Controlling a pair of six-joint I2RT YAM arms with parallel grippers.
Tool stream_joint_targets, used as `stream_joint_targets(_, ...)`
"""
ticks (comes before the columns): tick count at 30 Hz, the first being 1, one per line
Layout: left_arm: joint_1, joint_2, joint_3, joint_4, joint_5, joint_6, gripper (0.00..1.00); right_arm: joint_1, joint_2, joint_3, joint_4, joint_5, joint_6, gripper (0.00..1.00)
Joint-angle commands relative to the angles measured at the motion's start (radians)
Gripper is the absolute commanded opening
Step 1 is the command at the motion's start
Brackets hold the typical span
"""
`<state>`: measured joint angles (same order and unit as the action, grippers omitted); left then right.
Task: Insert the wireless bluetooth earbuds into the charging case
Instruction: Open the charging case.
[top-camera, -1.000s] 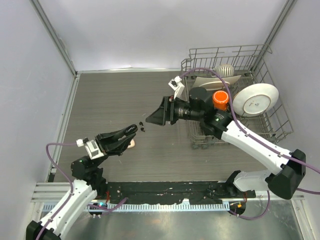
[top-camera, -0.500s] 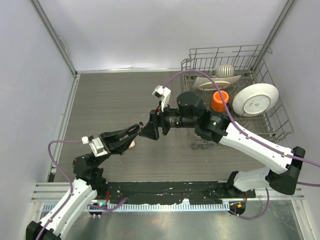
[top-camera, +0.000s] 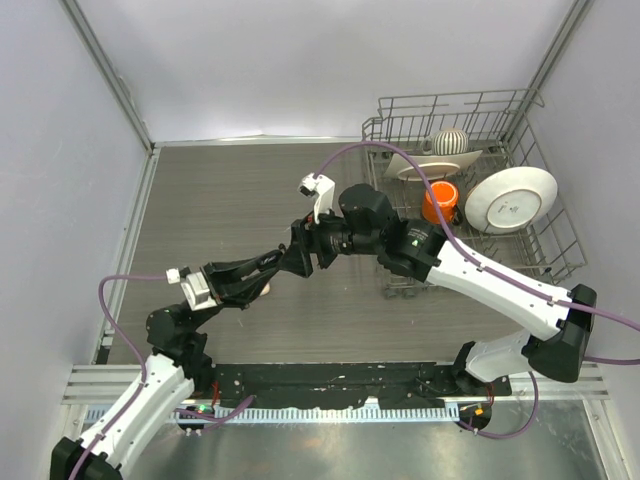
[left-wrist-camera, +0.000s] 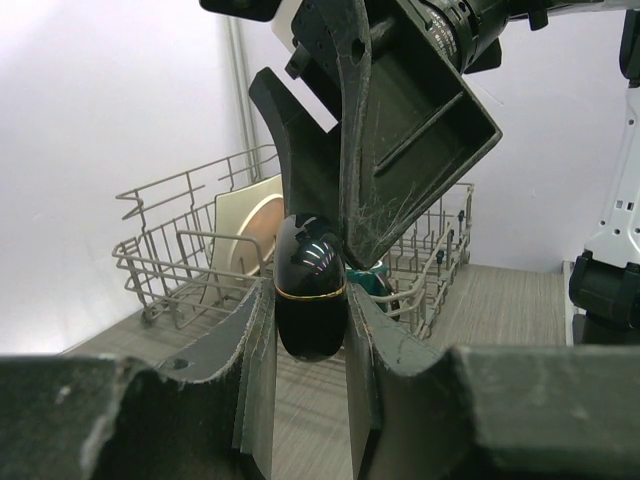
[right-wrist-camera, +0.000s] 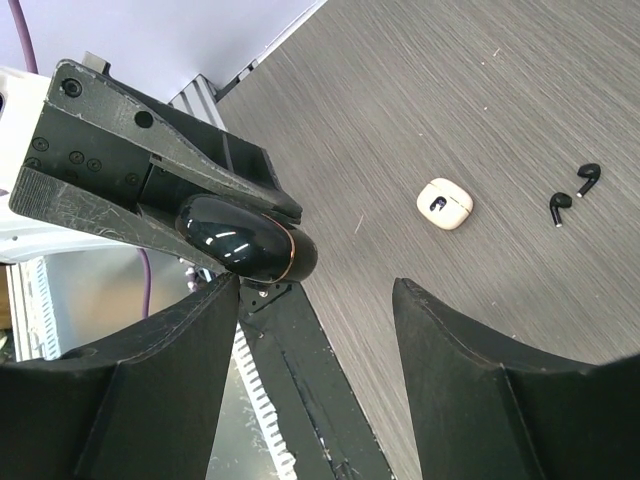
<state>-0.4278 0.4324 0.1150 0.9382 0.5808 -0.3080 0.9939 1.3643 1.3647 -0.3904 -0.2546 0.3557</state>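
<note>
The left gripper (top-camera: 258, 270) is clenched on a black case (left-wrist-camera: 310, 300) with a gold seam, held off the surface (top-camera: 230, 200) with its rounded end sticking out past the fingers. The right gripper (top-camera: 297, 258) is released, jaws spread, right at that free end; one finger (left-wrist-camera: 350, 150) reaches down to the case's top, though actual contact cannot be told. Below, a white case (right-wrist-camera: 444, 203) lies on the surface, and two black earbuds (right-wrist-camera: 556, 206) lie loose near it, close together and outside either case. A rack (top-camera: 540, 230) at the right holds a plate (top-camera: 510, 198) and an orange cup (top-camera: 440, 203).
</note>
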Motion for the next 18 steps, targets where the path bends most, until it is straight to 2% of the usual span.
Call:
stream_joint_targets(1,0.0,0.011,0.04,0.054,0.037,-0.002,0.0,0.005,0.009,0.056,0.071,0.015,0.017,0.68)
stream_joint_targets(8,0.0,0.019,0.046,0.047,0.089,-0.003,0.0,0.005,0.033,0.068,0.074,0.057,0.052,0.68)
stream_joint_targets(18,0.0,0.019,0.048,0.024,0.139,-0.002,0.0,-0.024,0.042,0.077,0.12,0.023,0.107,0.68)
